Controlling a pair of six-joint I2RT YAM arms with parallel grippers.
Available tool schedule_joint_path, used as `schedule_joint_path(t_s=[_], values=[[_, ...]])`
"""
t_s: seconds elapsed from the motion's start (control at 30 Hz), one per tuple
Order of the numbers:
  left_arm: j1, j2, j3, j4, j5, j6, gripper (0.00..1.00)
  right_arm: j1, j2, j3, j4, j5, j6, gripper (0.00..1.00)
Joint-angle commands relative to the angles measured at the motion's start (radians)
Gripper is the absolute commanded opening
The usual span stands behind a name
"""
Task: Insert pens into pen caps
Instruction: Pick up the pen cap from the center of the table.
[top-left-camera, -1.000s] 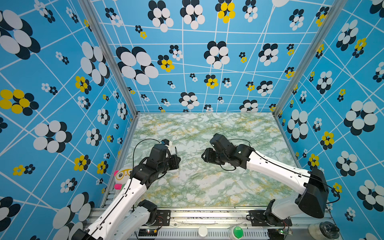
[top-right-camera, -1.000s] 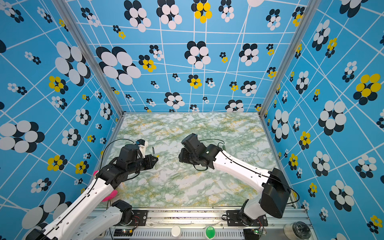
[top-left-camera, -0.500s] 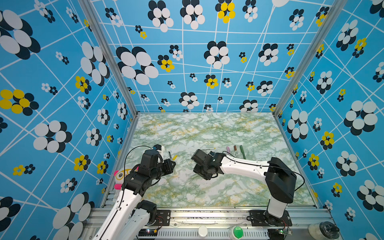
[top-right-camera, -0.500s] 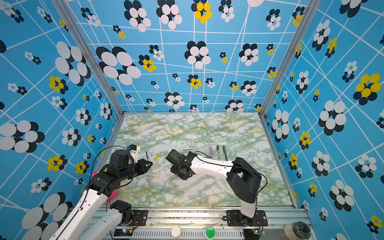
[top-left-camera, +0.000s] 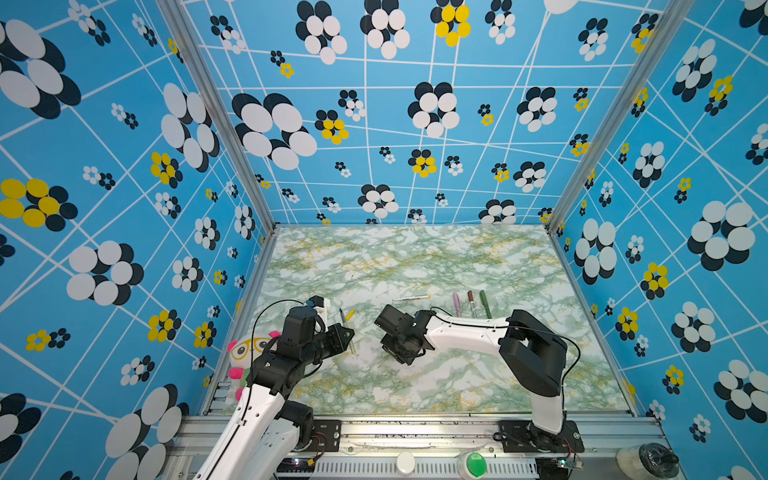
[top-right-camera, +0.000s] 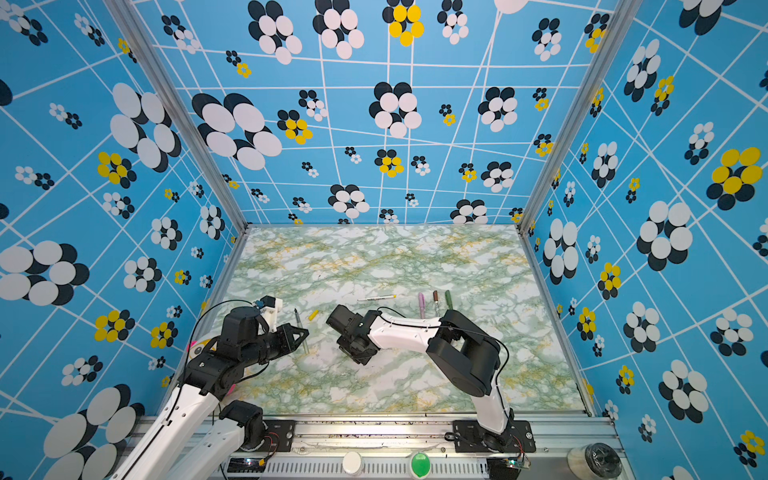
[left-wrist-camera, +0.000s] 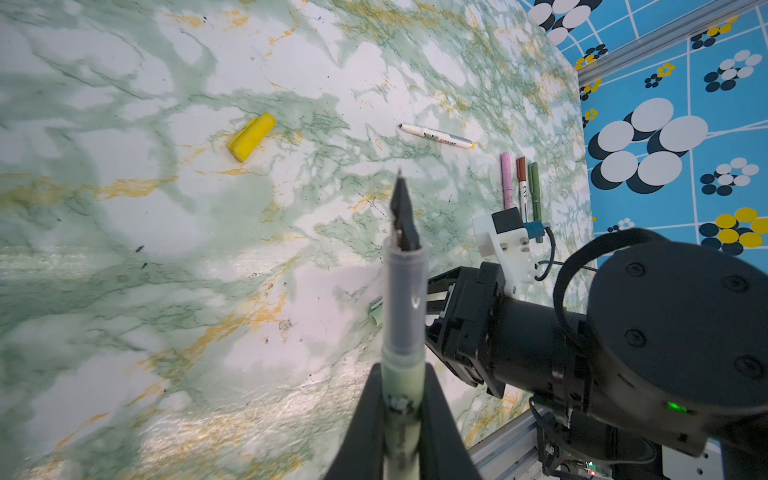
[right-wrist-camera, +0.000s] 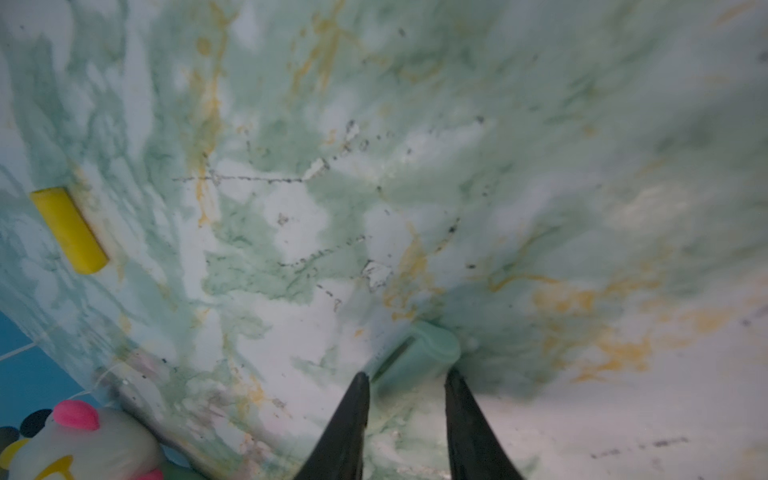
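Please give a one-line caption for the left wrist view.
Left gripper holds an uncapped pale green pen; yellow cap lies on the table.

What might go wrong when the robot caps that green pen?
The right gripper flanks only one end of the pale green cap lying on the table; it may squirt out or tilt. The left gripper holds the pale green pen far from its bare tip, so a small misalignment could miss the cap's opening.

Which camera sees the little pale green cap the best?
The right wrist view: the pale green cap lies large between the right gripper's fingertips. The left wrist view shows only its end. In both top views the right gripper hides it.
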Motion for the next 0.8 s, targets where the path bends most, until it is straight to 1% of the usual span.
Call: schedule_joint_path(t_s=[0.0, 0.23, 0.3, 0.43, 0.6, 0.77], values=[[0.009, -0.015, -0.017, 0.040, 0.021, -0.011, 0.00, -0.010, 0.033, 0.039, -0.018, -0.011, -0.015, 0.29], [0.013, -0.017, -0.021, 0.053, 0.025, -0.014, 0.00, -0.029, 0.074, 0.065, -0.057, -0.026, -0.031, 0.19], [0.014, -0.016, -0.022, 0.057, 0.028, -0.011, 0.00, -0.036, 0.085, 0.073, -0.066, -0.030, -0.042, 0.17], [0.016, -0.007, -0.021, 0.065, 0.036, -0.004, 0.00, -0.049, 0.115, 0.087, -0.086, -0.043, -0.054, 0.17], [0.022, 0.008, -0.020, 0.076, 0.043, 0.002, 0.00, -0.061, 0.142, 0.101, -0.091, -0.065, -0.062, 0.20], [0.025, 0.025, -0.019, 0.091, 0.046, -0.001, 0.00, -0.069, 0.153, 0.101, -0.088, -0.082, -0.069, 0.19]])
